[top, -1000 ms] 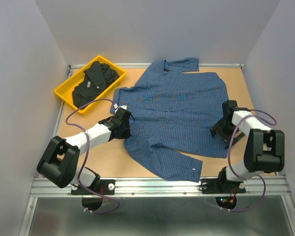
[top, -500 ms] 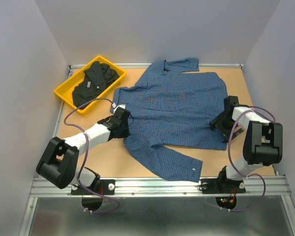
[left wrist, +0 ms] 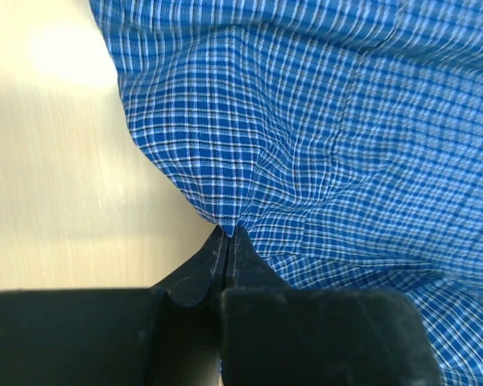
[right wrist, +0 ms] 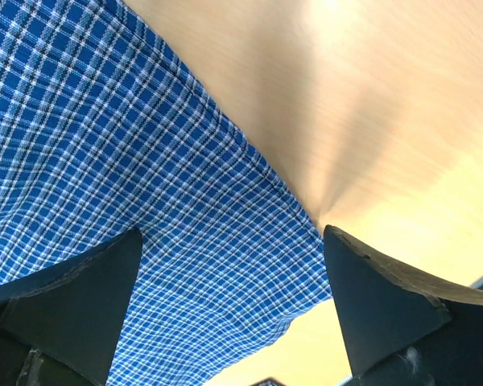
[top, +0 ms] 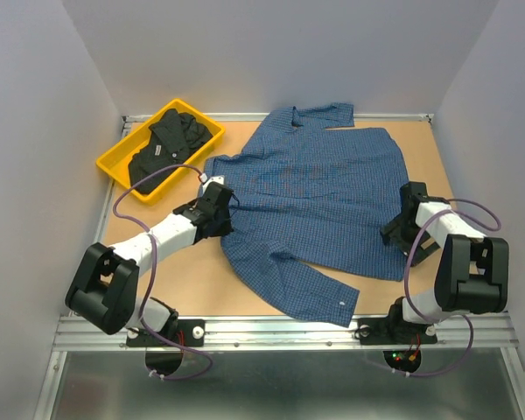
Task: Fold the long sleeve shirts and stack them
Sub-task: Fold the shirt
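The blue checked shirt [top: 315,197] lies spread on the wooden table, one sleeve reaching the near edge. My left gripper [top: 219,210] is at its left edge, shut on a pinch of the blue cloth [left wrist: 225,217]. My right gripper [top: 401,229] is open at the shirt's right hem, its fingers [right wrist: 378,297] spread above the blue cloth [right wrist: 145,201]. The black shirt [top: 164,149] with a small white tag lies crumpled in the yellow bin [top: 114,166] at the back left.
Grey walls enclose the table on three sides. A metal rail [top: 280,328] runs along the near edge by the arm bases. Bare table [top: 184,280] shows to the left of the near sleeve.
My left gripper has moved a little up and away with the cloth pinched, pulling the shirt's left edge. My right gripper has shifted slightly at the right hem.
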